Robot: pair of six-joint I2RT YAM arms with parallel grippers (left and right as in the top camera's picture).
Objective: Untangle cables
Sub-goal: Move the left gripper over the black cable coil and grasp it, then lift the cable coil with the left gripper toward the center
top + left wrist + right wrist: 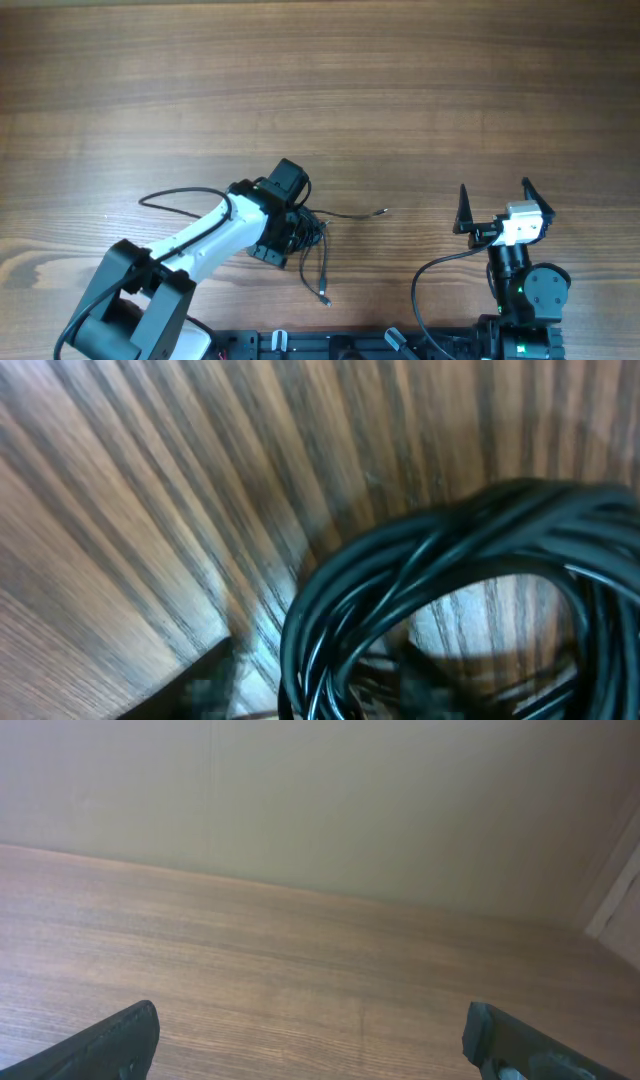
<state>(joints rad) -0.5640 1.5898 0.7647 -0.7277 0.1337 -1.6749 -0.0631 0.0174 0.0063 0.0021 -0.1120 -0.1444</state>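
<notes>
Black cables (400,565) crowd the left gripper (306,232) (jaws hidden, state unclear); right gripper (494,188) spread wide.

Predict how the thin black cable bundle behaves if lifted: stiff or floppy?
Likely floppy: the coiled thin black cables curve in loose loops, so would sag. Probably light; strands look thin. The loose tails would likely drag across the wooden table.

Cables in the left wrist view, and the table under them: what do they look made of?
Cables: smooth, glossy black jacket, probably rubber or plastic; light streaks run along the strands, and they bend into a tight coil. Table: wood-grain top, matt with a slight sheen; whether it is real wood or laminate cannot be told.
</notes>
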